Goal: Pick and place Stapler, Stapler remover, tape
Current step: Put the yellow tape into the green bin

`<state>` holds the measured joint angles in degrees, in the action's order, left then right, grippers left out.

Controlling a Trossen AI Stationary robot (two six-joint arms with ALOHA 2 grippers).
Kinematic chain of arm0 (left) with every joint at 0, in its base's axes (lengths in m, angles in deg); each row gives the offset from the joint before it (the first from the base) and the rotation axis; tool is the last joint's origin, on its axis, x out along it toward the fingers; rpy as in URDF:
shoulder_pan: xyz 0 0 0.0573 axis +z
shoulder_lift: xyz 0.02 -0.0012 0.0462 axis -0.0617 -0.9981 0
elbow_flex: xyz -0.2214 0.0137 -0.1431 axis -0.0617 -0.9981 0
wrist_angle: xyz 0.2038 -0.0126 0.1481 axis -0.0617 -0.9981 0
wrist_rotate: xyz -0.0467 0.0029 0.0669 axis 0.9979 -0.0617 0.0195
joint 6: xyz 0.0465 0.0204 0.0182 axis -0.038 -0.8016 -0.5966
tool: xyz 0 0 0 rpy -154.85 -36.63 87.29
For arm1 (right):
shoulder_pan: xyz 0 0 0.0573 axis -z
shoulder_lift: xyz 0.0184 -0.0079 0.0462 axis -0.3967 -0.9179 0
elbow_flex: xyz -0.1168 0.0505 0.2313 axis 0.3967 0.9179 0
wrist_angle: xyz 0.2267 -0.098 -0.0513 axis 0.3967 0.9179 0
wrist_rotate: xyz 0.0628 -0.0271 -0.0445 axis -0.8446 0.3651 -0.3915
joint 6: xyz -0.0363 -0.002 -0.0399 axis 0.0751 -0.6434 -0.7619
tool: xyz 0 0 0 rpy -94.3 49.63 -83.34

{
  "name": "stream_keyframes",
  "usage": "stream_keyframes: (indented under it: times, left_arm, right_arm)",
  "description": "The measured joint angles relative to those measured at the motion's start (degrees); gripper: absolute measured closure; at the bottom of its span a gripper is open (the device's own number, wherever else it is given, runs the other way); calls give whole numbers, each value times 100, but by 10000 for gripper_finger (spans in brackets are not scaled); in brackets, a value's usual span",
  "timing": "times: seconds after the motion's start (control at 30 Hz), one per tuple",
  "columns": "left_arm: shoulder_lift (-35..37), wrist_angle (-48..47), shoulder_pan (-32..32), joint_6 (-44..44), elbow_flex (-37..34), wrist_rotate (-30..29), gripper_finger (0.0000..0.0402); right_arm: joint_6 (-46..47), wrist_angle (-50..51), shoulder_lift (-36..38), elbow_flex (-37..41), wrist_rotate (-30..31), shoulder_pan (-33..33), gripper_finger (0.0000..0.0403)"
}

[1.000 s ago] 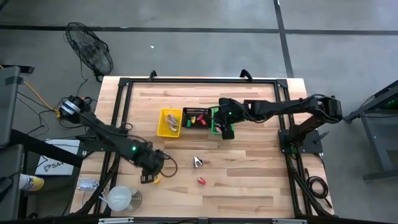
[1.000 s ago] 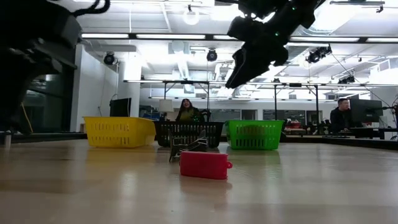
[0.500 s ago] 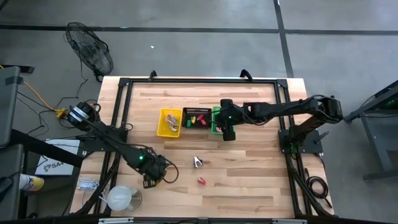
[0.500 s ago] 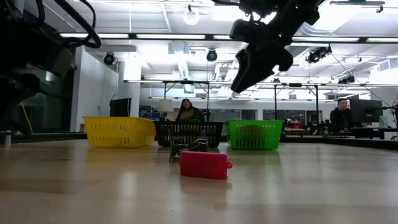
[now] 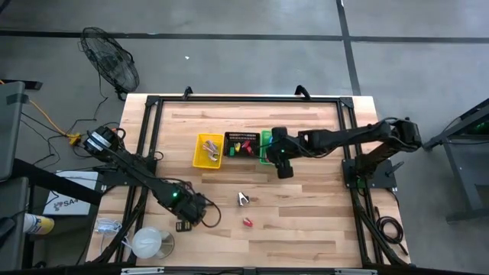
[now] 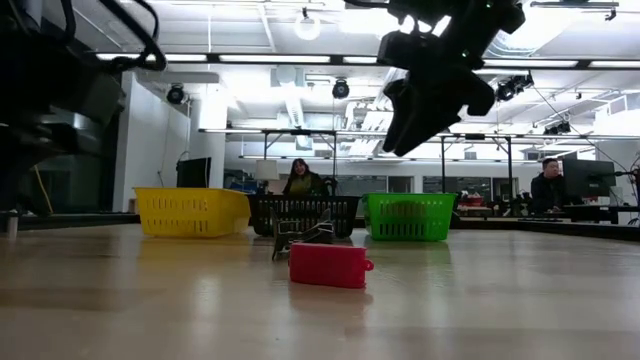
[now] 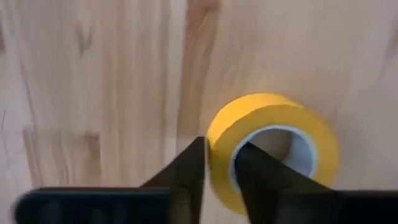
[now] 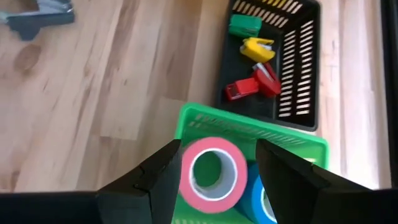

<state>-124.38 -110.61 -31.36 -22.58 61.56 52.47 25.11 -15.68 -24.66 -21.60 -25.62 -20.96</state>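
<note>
A yellow tape roll (image 7: 273, 118) lies flat on the table near the left front, hole upward. My left gripper (image 7: 221, 168) (image 5: 187, 214) points down onto it and is shut on its wall; in the high view the gripper hides the roll. My right gripper (image 8: 217, 149) (image 5: 283, 168) hangs open above the green basket (image 8: 249, 134), which holds a pink tape roll (image 8: 211, 183) and a blue one (image 8: 264, 199). A red stapler (image 5: 247, 222) (image 6: 330, 265) and a metal stapler remover (image 5: 243, 198) (image 6: 300, 237) lie on the table's middle. My left gripper pinches the yellow roll's wall (image 7: 219, 140) on the left side in the wrist view. One finger (image 7: 261, 174) is inside the hole and the other (image 7: 186, 171) is outside. The fingers come from above, pointing down. The roll lies flat on the table.
A yellow basket (image 5: 208, 150), a black basket (image 5: 240, 143) with small staplers and the green basket (image 5: 265, 147) stand in a row at the table's middle far side. A large white roll (image 5: 147, 243) sits at the near left corner. People sit in the room behind.
My left gripper has sunk and gone toward the table's near edge onto the yellow tape, which showed beside it before and is now hidden under it in the high view. My right gripper has drawn slightly toward the near edge, away from the green basket, tipping a little.
</note>
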Motion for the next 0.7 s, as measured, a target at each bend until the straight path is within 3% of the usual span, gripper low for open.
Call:
stream_keyframes:
  times: [0.1,0.37,0.53,0.7]
  left_arm:
    - [0,275,2,-494,0,-140,372]
    - [2,482,185,-1678,486,-1541,368]
    - [4,476,596,-2850,958,-2399,368]
    - [7,495,1215,-3705,1301,-2717,368]
  right_arm:
    - [-17,57,0,0,0,-89,206]
    - [-495,206,0,0,-2,-478,206]
    - [-1576,212,0,0,175,-937,206]
    - [-2995,203,-2,0,908,-1470,206]
